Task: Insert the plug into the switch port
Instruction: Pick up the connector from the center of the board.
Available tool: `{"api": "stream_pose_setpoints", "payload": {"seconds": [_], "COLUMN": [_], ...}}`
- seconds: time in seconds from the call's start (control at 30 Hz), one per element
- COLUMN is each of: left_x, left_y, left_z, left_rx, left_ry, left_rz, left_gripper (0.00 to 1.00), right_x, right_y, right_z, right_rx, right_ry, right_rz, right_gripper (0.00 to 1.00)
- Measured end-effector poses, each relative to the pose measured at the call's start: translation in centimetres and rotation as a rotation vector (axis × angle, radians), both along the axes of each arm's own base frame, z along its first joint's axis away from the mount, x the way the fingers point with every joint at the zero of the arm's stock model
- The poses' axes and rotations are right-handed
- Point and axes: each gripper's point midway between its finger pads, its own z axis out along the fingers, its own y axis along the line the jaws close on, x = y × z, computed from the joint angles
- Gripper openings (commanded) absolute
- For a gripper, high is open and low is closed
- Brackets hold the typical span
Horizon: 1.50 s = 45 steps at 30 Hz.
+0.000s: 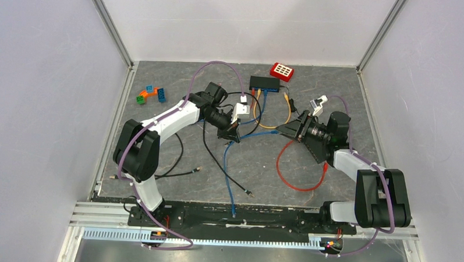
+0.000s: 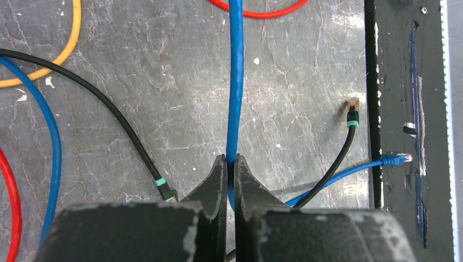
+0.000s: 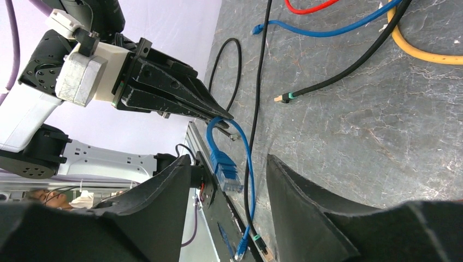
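The black switch sits at the back of the table with several cables running from its front. My left gripper is shut on a blue cable near mid-table. In the right wrist view the cable's short free end curls down from those fingers to a blue plug with a clear tip. The plug hangs in the gap of my right gripper, which is open, and it touches neither finger. In the top view my right gripper faces the left one closely.
Red, yellow and black cables lie looped across the table. Another blue plug rests on the black rail at the near edge. A red box and coloured blocks lie at the back.
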Motion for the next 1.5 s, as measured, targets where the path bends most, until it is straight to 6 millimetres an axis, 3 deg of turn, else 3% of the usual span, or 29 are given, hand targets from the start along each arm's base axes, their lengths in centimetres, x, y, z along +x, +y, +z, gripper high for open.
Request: {"api": "stream_pose_setpoints", "payload": {"seconds": [0.17, 0.4, 0.53, 0.67, 0.73, 0.87, 0.93, 1.13, 1.27, 1.37, 1.5], "left_x": [-0.2, -0.3, -0.3, -0.3, -0.3, 0.0, 0.5, 2.0, 2.5, 2.0, 0.4], "left_y": [0.1, 0.1, 0.1, 0.1, 0.2, 0.2, -0.1, 0.2, -0.5, -2.2, -5.5], "left_z": [-0.3, -0.3, -0.3, -0.3, -0.3, -0.4, -0.7, -1.7, 0.1, 2.1, 3.2], "left_rx": [0.003, 0.000, 0.000, -0.001, 0.003, 0.001, -0.009, -0.009, -0.069, -0.119, -0.156], "left_ry": [0.003, -0.001, -0.002, -0.002, 0.001, -0.008, -0.016, -0.121, -0.264, -0.426, -0.632], "left_rz": [-0.008, -0.014, -0.016, -0.016, -0.015, -0.004, 0.018, 0.123, 0.144, 0.129, 0.059], "left_gripper": [0.02, 0.02, 0.02, 0.02, 0.08, 0.34, 0.38, 0.48, 0.52, 0.52, 0.53], "right_x": [0.1, -0.1, -0.3, -0.5, -0.7, -0.8, -1.2, -2.1, -2.1, -2.1, -2.4], "right_y": [0.0, 0.0, 0.0, 0.0, 0.1, 0.1, 0.1, -0.3, -0.7, -0.9, -1.0], "right_z": [0.2, 0.1, -0.3, -0.6, -0.7, -0.6, -1.0, -2.9, -3.5, -3.8, -4.2], "right_rx": [0.008, 0.014, 0.006, 0.009, 0.016, 0.035, 0.051, 0.111, 0.162, 0.205, 0.243], "right_ry": [-0.002, 0.015, 0.019, 0.023, 0.032, 0.032, 0.052, 0.186, 0.259, 0.308, 0.363], "right_rz": [-0.001, -0.003, 0.003, 0.010, 0.013, 0.007, -0.004, -0.099, -0.177, -0.223, -0.244], "right_gripper": [0.43, 0.51, 0.36, 0.11, 0.06, 0.00, 0.00, 0.00, 0.00, 0.00, 0.00]}}
